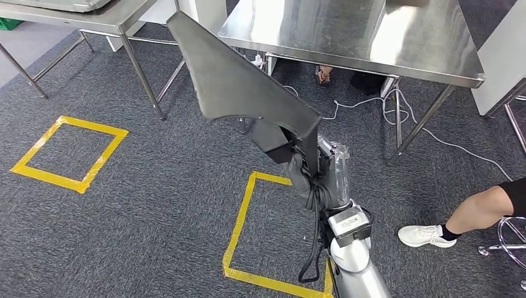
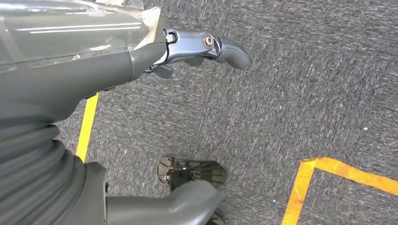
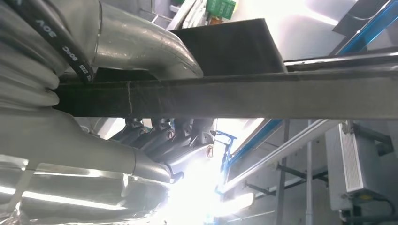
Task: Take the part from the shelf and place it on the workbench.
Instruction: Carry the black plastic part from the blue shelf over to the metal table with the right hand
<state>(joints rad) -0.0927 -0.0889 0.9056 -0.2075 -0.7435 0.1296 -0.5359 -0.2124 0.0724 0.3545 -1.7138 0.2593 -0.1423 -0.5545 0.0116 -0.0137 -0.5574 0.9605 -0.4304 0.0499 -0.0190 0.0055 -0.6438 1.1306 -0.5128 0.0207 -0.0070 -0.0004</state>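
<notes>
The part (image 1: 242,81) is a large flat black panel with an angled outline, raised in front of me in the head view. My right hand (image 1: 304,171) grips it at its lower end, with the silver forearm rising from below. In the right wrist view the thumb (image 3: 141,47) lies over the panel's dark edge (image 3: 234,96) and the fingers (image 3: 159,138) curl under it. The steel workbench (image 1: 372,43) stands just beyond the panel. My left hand (image 2: 117,70) hangs over grey carpet, fingers apart, holding nothing.
A second steel table (image 1: 93,15) stands at the far left. Yellow tape squares (image 1: 68,155) (image 1: 248,236) mark the carpet. White cables (image 1: 397,115) trail under the workbench. A person's leg with a white shoe (image 1: 428,234) and a chrome stool (image 1: 512,239) are at the right.
</notes>
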